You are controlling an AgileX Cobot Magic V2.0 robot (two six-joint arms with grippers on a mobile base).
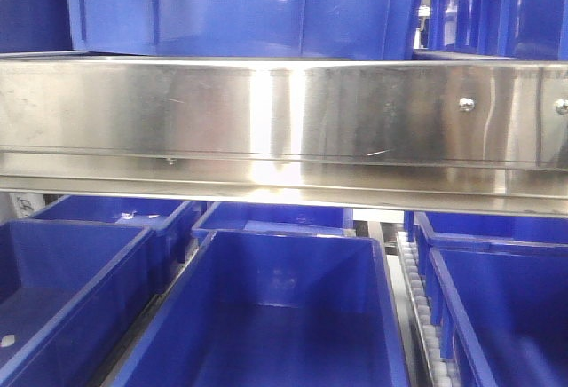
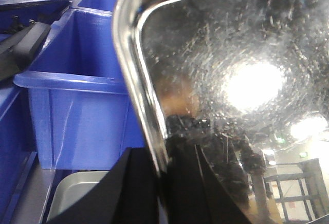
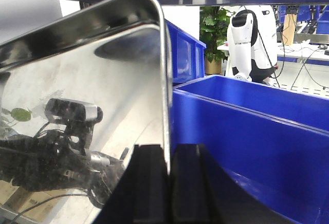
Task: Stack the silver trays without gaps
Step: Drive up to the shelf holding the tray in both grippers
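Left gripper (image 2: 162, 180) clamped on silver tray (image 2: 231, 54) rim | right gripper (image 3: 168, 170) pinching a silver tray rim likewise | we judge rim grips leave the base free to nest.

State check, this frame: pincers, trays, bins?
left pincer: shut on silver tray rim.
right pincer: shut on a silver tray rim; whether it is the same tray, cannot tell.
lower tray: lying flat, not gripped.
centre blue bin: empty.
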